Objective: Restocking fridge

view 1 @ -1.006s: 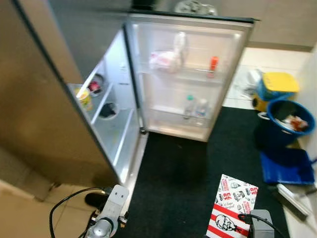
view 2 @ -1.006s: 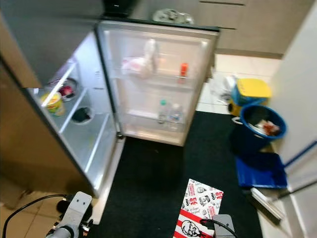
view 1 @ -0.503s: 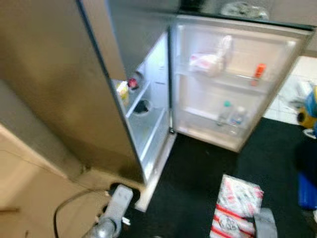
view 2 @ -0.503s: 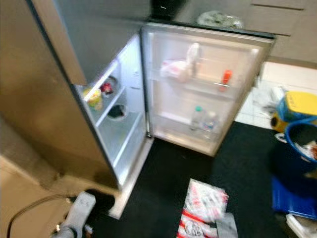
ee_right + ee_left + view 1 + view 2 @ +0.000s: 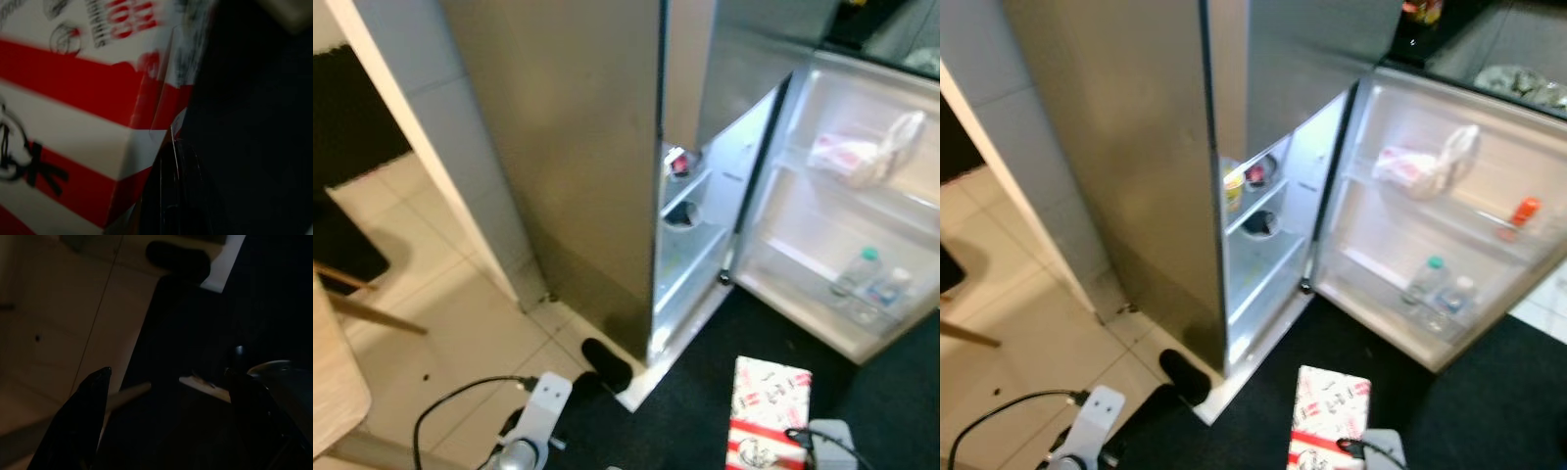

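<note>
The fridge (image 5: 1185, 147) stands with its door (image 5: 1449, 245) swung wide, interior lit. The inner shelves (image 5: 1258, 211) hold a yellow tub (image 5: 1232, 186), a small red-topped container (image 5: 1255, 174) and a dark bowl (image 5: 1260, 225). The door racks carry a white plastic bag (image 5: 1425, 166), an orange-capped item (image 5: 1525, 211) and two water bottles (image 5: 1438, 284). A dark mat (image 5: 891, 392) covers the floor in front of the door; pale tiles (image 5: 460, 333) lie toward the robot's left.

The red-and-white striped carton (image 5: 770, 411) is at the lower edge of the head views, over the mat, in front of the open door and well apart from the shelves. The right wrist view shows its printed face (image 5: 73, 112) close up and blurred, with one dark finger (image 5: 171, 196) lying along the carton's edge; the right claw (image 5: 168, 186) is clenched on this carton.

The left arm (image 5: 533, 421) hangs low over the tiles, a black cable (image 5: 460, 401) looping beside it. The left wrist view is very dark; the left claw (image 5: 168, 391) is released, its two fingers (image 5: 80, 416) spread well apart over the mat's edge and tile. A dark rounded object (image 5: 607, 364) lies on the floor at the fridge's lower corner, also visible in the left wrist view (image 5: 178, 257).
</note>
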Tool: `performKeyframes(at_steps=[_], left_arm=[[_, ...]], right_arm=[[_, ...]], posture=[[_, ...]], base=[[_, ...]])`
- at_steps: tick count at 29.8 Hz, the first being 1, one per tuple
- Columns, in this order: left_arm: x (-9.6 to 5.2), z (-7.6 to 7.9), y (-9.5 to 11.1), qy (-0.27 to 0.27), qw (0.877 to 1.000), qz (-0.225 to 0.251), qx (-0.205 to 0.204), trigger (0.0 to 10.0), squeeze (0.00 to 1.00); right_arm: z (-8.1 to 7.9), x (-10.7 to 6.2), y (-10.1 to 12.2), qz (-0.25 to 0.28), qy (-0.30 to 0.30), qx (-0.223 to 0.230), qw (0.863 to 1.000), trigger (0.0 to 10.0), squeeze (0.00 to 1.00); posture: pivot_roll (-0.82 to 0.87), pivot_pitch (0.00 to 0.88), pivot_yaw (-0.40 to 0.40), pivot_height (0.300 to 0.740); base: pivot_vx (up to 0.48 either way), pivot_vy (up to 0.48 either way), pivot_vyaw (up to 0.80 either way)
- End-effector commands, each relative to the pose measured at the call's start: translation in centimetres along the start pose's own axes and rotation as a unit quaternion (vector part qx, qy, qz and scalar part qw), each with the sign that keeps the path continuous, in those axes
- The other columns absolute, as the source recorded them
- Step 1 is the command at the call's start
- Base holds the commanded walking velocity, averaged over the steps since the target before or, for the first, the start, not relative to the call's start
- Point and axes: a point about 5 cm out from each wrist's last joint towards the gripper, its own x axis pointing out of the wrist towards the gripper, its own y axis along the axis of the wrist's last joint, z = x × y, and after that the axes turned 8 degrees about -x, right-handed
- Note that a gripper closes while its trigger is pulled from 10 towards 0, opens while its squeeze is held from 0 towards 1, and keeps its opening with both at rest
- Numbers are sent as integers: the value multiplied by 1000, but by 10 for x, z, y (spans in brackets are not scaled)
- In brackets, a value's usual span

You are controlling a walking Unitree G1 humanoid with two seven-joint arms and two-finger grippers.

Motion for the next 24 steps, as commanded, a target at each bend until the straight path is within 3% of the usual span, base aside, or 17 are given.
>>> performKeyframes(at_steps=[1, 24], left_arm=[[-2, -2, -7, 2, 1000, -13, 3, 10000, 0], [-2, -6, -6, 5, 1000, -15, 8, 10000, 0]], right_arm=[[2, -2, -6, -9, -2, -2, 1000, 10000, 0], [1, -2, -6, -10, -1, -1, 1000, 10000, 0]], posture=[[-71, 98, -8, 740], [-69, 98, -2, 740]], base=[[0, 0, 800], [0, 0, 800]])
